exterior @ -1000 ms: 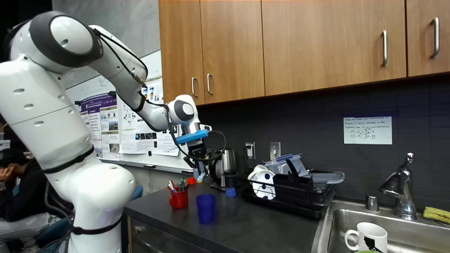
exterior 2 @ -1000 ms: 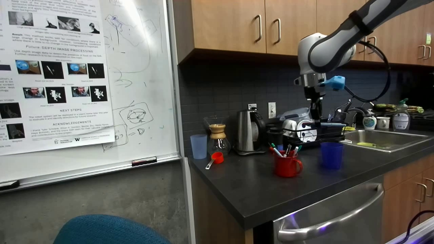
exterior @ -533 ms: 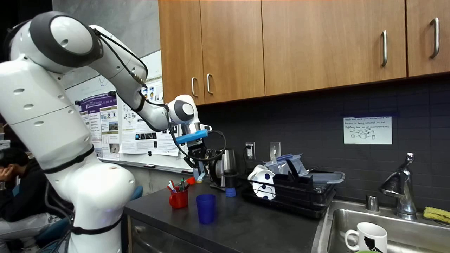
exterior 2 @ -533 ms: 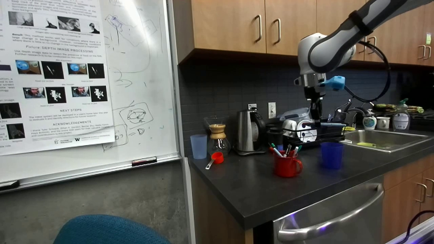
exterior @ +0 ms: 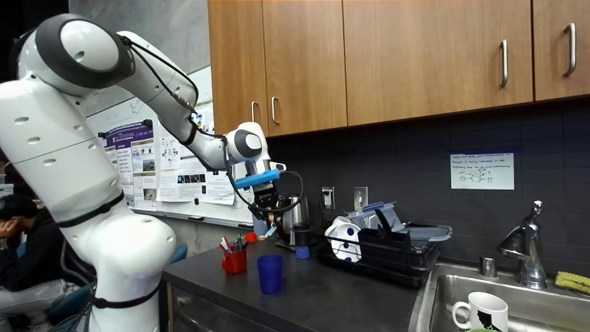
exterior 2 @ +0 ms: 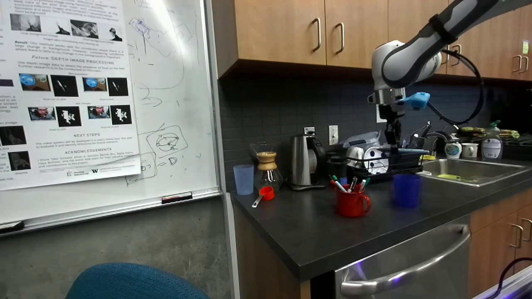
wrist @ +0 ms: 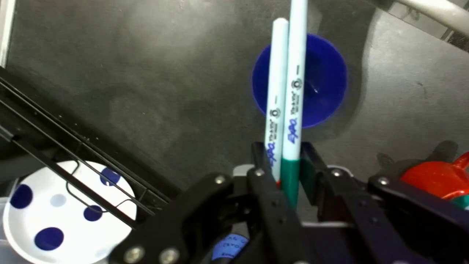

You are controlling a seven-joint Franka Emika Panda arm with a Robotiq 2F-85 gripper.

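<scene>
A: What has the gripper [wrist: 282, 156] got?

B: It's clenched on two Expo markers [wrist: 294, 102] side by side in its grip, one green-capped, the other showing a speck of red

A: Where are they, then?

B: In mid-air, well above the worktop [exterior: 341, 295]. In the wrist view their barrels cross in front of a blue cup [wrist: 326, 102], which stands near the worktop's front edge

A: And around that cup?

B: A red mug [exterior: 234, 262] with pens [exterior: 226, 245], nearer the corner where the front and end edges meet. Toward the back edge sits a black dish rack [exterior: 392, 258] with a polka-dot plate [wrist: 73, 231] in it

A: Anything further off?

B: Along the back edge, from the rack toward the end corner: a steel kettle [exterior 2: 299, 162], a glass coffee maker [exterior 2: 268, 178], a pale blue tumbler [exterior 2: 244, 180]. A red measuring scoop [exterior 2: 267, 193] lies in front of those last two, near the end edge. On the rack's other side comes the sink [exterior: 427, 299], its faucet [exterior: 531, 253] at the back edge
</scene>
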